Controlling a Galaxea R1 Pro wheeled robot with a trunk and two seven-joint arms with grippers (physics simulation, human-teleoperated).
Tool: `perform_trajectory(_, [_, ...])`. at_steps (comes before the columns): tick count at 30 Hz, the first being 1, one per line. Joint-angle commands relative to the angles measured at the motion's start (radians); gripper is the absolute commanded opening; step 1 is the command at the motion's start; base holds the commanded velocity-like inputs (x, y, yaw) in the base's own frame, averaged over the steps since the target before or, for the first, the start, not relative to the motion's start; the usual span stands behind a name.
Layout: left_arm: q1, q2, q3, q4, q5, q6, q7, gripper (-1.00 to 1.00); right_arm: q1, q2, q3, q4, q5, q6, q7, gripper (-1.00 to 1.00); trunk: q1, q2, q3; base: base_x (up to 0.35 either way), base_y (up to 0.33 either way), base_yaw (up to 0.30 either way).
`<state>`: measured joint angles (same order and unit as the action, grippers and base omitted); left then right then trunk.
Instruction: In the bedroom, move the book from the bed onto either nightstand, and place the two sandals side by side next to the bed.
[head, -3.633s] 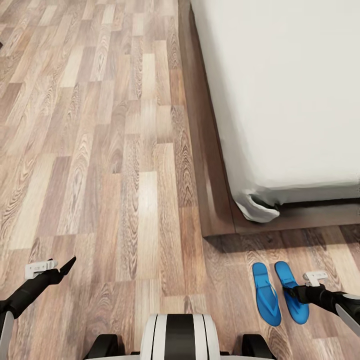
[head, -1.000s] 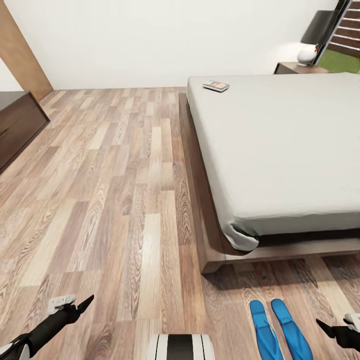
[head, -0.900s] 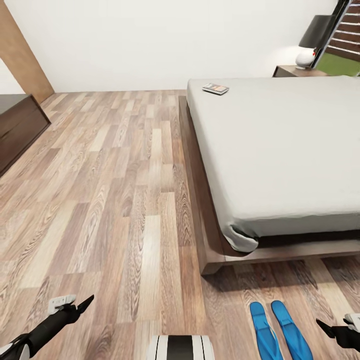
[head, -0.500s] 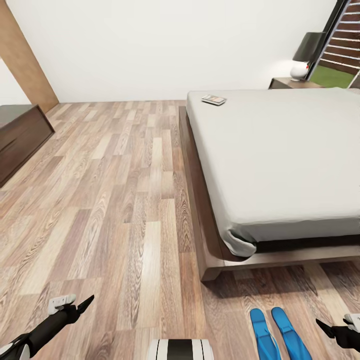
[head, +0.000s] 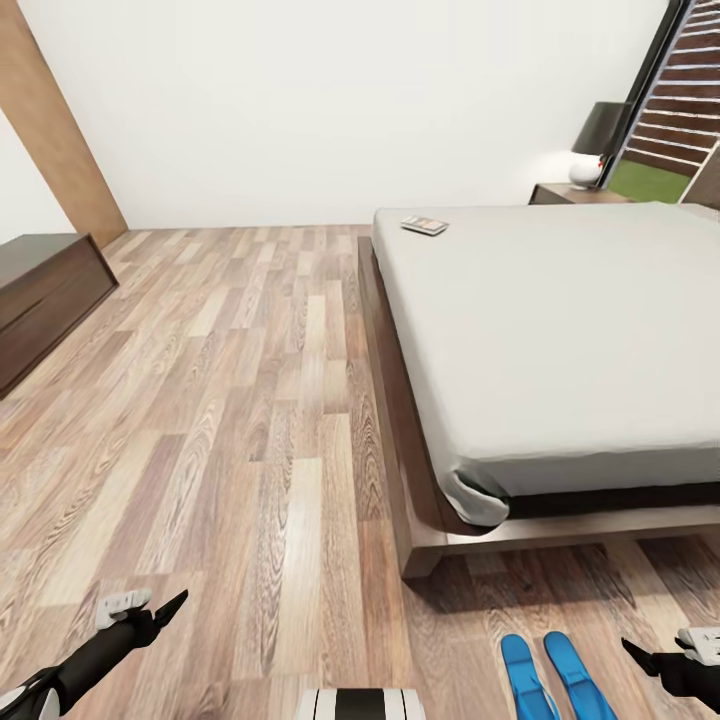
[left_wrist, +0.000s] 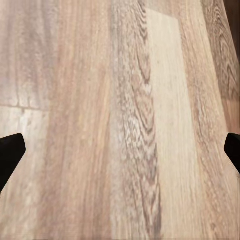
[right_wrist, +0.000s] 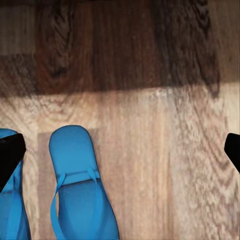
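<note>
Both sandals (head: 552, 676) lie side by side on the floor (head: 250, 420) at the foot of the bed (head: 560, 340), just ahead of my base. That part looks done. The book (head: 424, 225) sits at the far corner of the mattress, near the left edge; a nightstand (head: 575, 194) with a lamp (head: 592, 145) stands beyond the bed on the far right.

Left gripper (head: 160, 610) hangs low over bare planks, jaws spread wide, holding nothing. Right gripper (head: 640, 652) likewise wide open and empty, above the sandals.

Risks: driving forward could let the base clip the sandals and split the pair. The book is thin and flat on soft bedding, so the fingers may slide over it or push it off the edge.
</note>
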<state>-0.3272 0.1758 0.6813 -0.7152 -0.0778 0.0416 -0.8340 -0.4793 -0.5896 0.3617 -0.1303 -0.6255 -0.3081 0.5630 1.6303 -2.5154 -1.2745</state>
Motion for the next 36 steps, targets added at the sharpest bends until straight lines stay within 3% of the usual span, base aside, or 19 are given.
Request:
perform_trajectory(1, [-0.001, -0.001, 0.006, -0.001, -0.008, 0.004, -0.007, 1.00, -0.001, 0.013, 0.008, 0.001, -0.009, -0.003, 0.003, 1.00, -0.001, 0.000, 0.003, 0.000, 0.000, 0.000])
perform_trajectory(7, [-0.001, -0.001, 0.005, -0.001, -0.008, 0.004, -0.007, 1.00, -0.001, 0.047, 0.007, 0.001, -0.009, -0.003, 0.003, 1.00, -0.003, 0.001, 0.026, 0.000, 0.000, 0.000])
perform_trajectory(36, [-0.001, -0.002, 0.004, 0.010, -0.009, 0.004, 0.004, 1.00, -0.001, 0.053, 0.008, 0.001, -0.008, -0.005, 0.002, 1.00, -0.016, 0.008, 0.139, 0.000, 0.000, 0.000])
